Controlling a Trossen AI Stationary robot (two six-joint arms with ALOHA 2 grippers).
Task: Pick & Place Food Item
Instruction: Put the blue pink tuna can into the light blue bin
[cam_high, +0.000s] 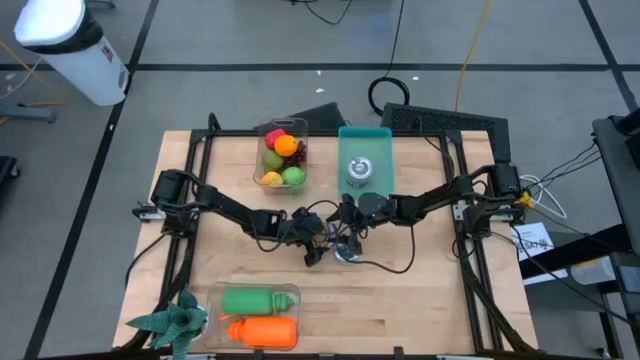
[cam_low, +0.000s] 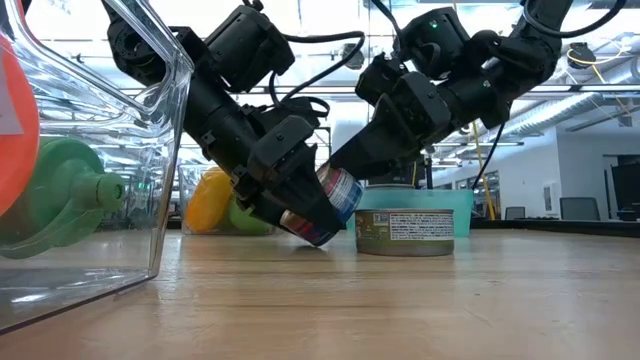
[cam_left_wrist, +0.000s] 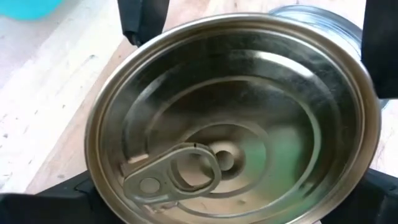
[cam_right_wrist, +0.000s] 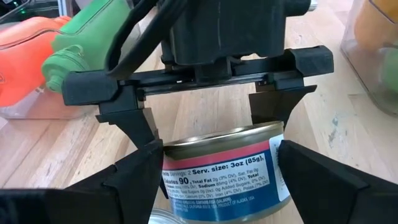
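The small food can (cam_low: 338, 195) with the pink and blue label is near the middle of the worktop (cam_high: 420, 300), between the two claws that meet there. In the low view it is tilted, with its lower edge very near the wood; I cannot tell if it touches. The right claw (cam_right_wrist: 217, 165) is clenched on this can, one dark finger pressing on each side of the label. The left claw (cam_left_wrist: 211, 193) comes from the opposite side and is released: its fingers stand spread wide around the can, and its wrist camera looks straight on the silver lid with the pull ring. Just beside the tilted can, a second can (cam_low: 405, 232) with a pale green label stands upright on the wood. Farther back is a teal tray (cam_high: 365, 140), and a third can (cam_high: 358, 172) stands in it. To the left of the tray is a clear bin (cam_high: 258, 150) with fruits of red, orange, yellow and green colour. At the front edge of the worktop a clear box (cam_high: 212, 300) holds a green bottle (cam_high: 255, 300) and an orange bottle (cam_high: 262, 331), lying side by side. A small green plant (cam_high: 170, 320) is just beside this box, at the front left corner.
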